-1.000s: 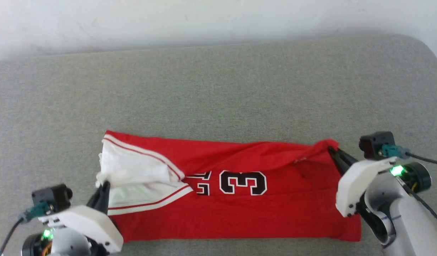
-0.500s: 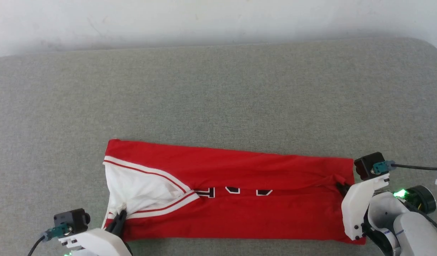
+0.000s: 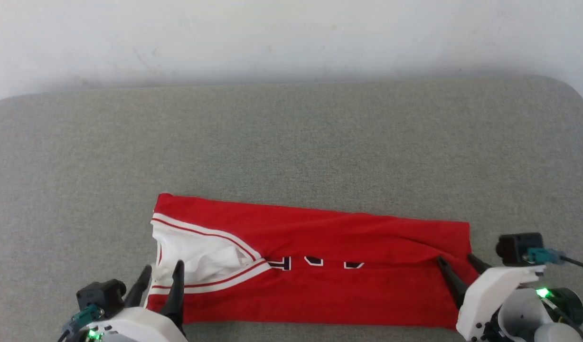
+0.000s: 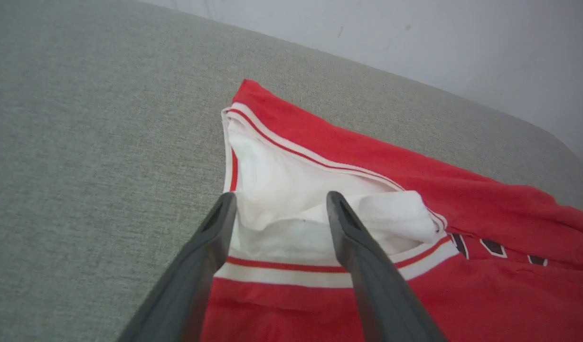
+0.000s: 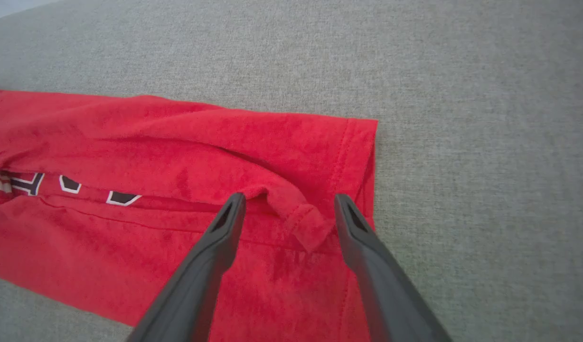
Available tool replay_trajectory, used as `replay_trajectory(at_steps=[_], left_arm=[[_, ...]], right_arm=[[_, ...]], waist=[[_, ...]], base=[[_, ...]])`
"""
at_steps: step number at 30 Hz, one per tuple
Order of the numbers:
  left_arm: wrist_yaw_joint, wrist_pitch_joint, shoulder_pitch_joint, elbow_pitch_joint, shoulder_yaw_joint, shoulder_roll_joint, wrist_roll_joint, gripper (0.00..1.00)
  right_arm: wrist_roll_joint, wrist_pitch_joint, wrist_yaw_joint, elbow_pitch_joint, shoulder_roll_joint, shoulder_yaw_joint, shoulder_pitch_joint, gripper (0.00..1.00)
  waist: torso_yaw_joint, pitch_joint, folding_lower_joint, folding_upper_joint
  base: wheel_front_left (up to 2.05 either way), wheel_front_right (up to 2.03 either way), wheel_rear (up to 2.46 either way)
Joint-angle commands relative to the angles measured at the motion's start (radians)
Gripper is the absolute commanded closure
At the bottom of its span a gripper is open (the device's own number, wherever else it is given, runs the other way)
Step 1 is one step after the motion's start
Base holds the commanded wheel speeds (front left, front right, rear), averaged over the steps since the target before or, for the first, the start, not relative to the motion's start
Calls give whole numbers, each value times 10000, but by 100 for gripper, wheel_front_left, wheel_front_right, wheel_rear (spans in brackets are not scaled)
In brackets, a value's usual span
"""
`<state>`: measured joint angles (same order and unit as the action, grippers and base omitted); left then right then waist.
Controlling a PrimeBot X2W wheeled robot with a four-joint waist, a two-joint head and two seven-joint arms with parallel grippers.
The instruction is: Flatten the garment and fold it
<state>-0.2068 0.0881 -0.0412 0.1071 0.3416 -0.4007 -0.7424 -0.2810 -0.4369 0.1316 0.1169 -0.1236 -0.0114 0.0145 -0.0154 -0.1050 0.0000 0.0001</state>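
Observation:
The red garment lies folded into a long band across the near part of the grey surface, its white lining showing inside the striped trim at the left end. Black lettering peeks out under the folded-over upper edge. My left gripper stands open over the lining, fingers apart with nothing held. My right gripper is open at the right end, its fingers either side of a small raised fold of hem. The garment lies loose between them.
The grey padded surface stretches wide behind and to both sides of the garment. A pale wall runs along its far edge. The surface's rounded right corner shows at the upper right.
Both grippers carried the far edge toward me, laid it over the number, then opened and let go. The camera has tilted, shifting the whole picture.

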Motion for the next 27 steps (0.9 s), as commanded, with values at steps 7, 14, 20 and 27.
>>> replay_trajectory(at_steps=[7,14,20,27], left_arm=[[-47,1577,974,31,-3,250,1484,0],[100,1730,1705,-3,-553,703,2800,0],[242,1734,1626,16,-1222,1223,3714,0],[503,1735,1463,31,-1914,1730,4154,0]], right_arm=[[110,1721,-9,-1100,713,731,-691,0],[-432,2783,-9,-345,730,1267,-333,0],[-1131,2326,-9,1134,732,1409,253,0],[-596,588,-9,2497,732,1268,1023,0]], waist=[[-88,277,0,-1],[-4,398,0,-1],[194,463,0,-1],[375,330,0,-1]], base=[[0,0,0],[0,0,0],[0,0,0],[0,0,0]])
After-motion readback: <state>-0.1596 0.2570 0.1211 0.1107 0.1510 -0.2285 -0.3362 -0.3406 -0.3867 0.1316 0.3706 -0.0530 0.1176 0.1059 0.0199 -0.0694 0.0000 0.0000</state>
